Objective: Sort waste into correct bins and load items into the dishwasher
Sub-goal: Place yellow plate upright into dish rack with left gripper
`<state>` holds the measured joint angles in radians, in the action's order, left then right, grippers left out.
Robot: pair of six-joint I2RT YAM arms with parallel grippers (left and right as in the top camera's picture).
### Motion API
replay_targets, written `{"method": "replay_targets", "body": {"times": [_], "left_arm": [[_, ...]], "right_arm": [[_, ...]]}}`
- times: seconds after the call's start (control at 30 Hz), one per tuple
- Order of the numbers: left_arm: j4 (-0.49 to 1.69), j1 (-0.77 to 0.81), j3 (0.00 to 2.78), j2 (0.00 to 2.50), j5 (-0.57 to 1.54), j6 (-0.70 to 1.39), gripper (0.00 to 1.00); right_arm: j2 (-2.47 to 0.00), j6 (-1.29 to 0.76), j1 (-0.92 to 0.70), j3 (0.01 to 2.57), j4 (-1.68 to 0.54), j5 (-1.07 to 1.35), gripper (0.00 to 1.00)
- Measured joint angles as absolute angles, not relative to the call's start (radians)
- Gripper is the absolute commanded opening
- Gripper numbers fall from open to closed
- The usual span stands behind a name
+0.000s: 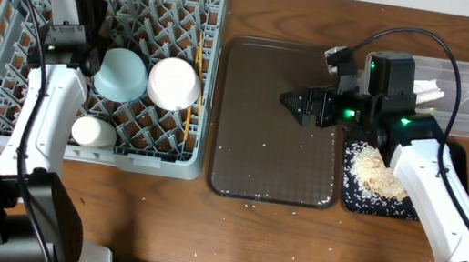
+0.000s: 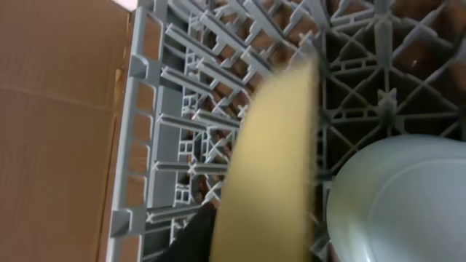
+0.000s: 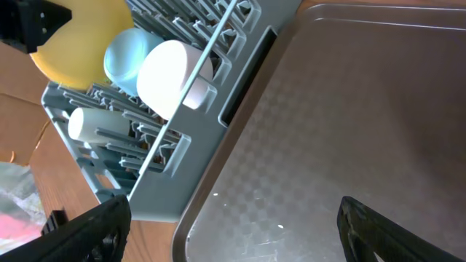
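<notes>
Round yellow plate [image 2: 273,167], standing on edge in the far-left part of the large square grey plastic dish rack [image 1: 147,163], just beside the light blue bowl [image 1: 121,72]. The white bowl [image 1: 174,83] sits to the right of that bowl within the rack, and the small white cup [image 1: 92,132] lies by the rack's near wall. The left gripper [image 1: 73,39] hangs over the plate, so close that a blurred yellow band stands in the middle of its wrist view. From that view you cannot tell whether the jaws pinch the rim or stand just off it. The right gripper [image 1: 301,105] hovers outside the rack's right wall, above the dark brown serving tray [image 1: 274,173], its fingers spread wide with nothing between them. Treat the plate as stiff and fairly light, with a smooth face that probably slides easily against the pads. Being round and upright, it may roll or tip unless pegs flank it on both sides. If you must reseat it, take it at the upper rim with the jaws across its thickness, and lower it straight between two peg rows, clear of the blue bowl. Judge it liable to chip if knocked against the rack.
</notes>
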<state>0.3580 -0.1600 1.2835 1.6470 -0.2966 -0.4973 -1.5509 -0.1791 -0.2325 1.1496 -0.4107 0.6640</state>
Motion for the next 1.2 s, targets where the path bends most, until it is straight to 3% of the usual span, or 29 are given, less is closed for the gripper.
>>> {"method": "replay_targets", "body": {"times": [0.13,0.2,0.3,0.57,0.83,1.0,1.1,1.2], "left_arm": [[0.358,-0.16,1.283,1.661,-0.287,-0.492,0.5],[0.359,-0.16,1.283,1.666,-0.286,-0.494,0.72],[0.356,-0.16,1.283,1.667,-0.286,-0.485,0.87],[0.361,-0.16,1.283,1.611,-0.256,-0.312,0.9],[0.49,-0.146,1.283,1.271,0.016,-0.163,0.9],[0.609,-0.06,1.284,1.1,0.099,-0.109,0.85],[0.686,0.007,1.284,1.031,0.11,-0.095,0.85],[0.735,0.073,1.284,0.968,0.126,-0.054,0.85]], "right_arm": [[-1.551,-0.179,-0.233,1.15,-0.411,0.657,0.89],[-1.551,-0.179,-0.233,1.15,-0.411,0.657,0.88],[-1.551,-0.179,-0.233,1.15,-0.414,0.657,0.87],[-1.551,-0.179,-0.233,1.15,-0.465,0.529,0.88],[-1.551,-0.179,-0.233,1.15,-0.485,0.487,0.79],[-1.536,-0.177,-0.233,1.15,-0.541,0.423,0.78],[-1.488,-0.174,-0.233,1.149,-0.565,0.402,0.8],[-1.417,-0.168,-0.234,1.149,-0.572,0.39,0.88]]}}
